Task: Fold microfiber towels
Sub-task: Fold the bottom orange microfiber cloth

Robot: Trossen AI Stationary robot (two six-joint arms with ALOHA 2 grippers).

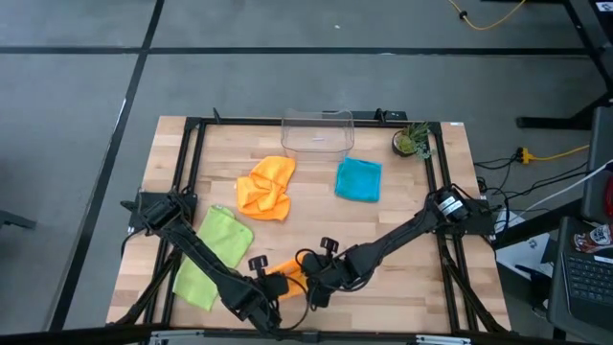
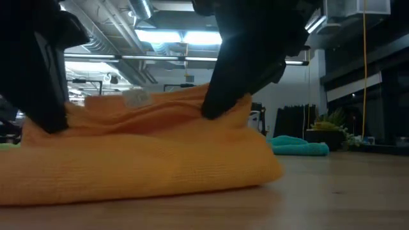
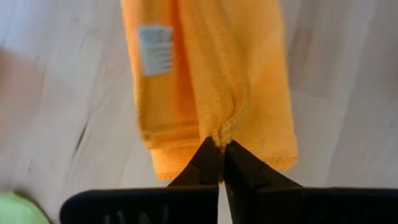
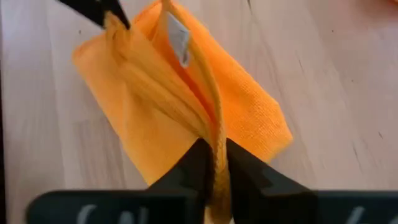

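Orange cloth in both grips: the orange towel [image 1: 283, 279] hangs between the two grippers at the near edge of the table [image 1: 402, 297], its lower layers lying flat on the wood.
Left gripper [image 3: 219, 144]: fingers pressed together on a puckered bit of the towel's hem, with the white label [image 3: 155, 50] just beyond the tips.
Right gripper [image 4: 211, 146]: fingers close around the raised edge at the towel's other end; the cloth runs up between them, so it reads as a pinch, though a loosening one cannot be ruled out.
Between the grippers: the lifted edge stands as a low ridge above the folded body, as the low view shows.
Step in hand, as I judge it: laying the held edge over to close a fold.
Doing it well: keep both ends level and lightly taut, bring the edge down square over the lower layers, and let go only once it rests flat, or the ridge may slump askew.
Beside the left arm: a lime green towel [image 1: 213, 254] spread on the wood.
Farther off: a crumpled second orange towel [image 1: 267, 188], a teal towel [image 1: 358, 179], and a clear bin [image 1: 317, 130] at the far edge.
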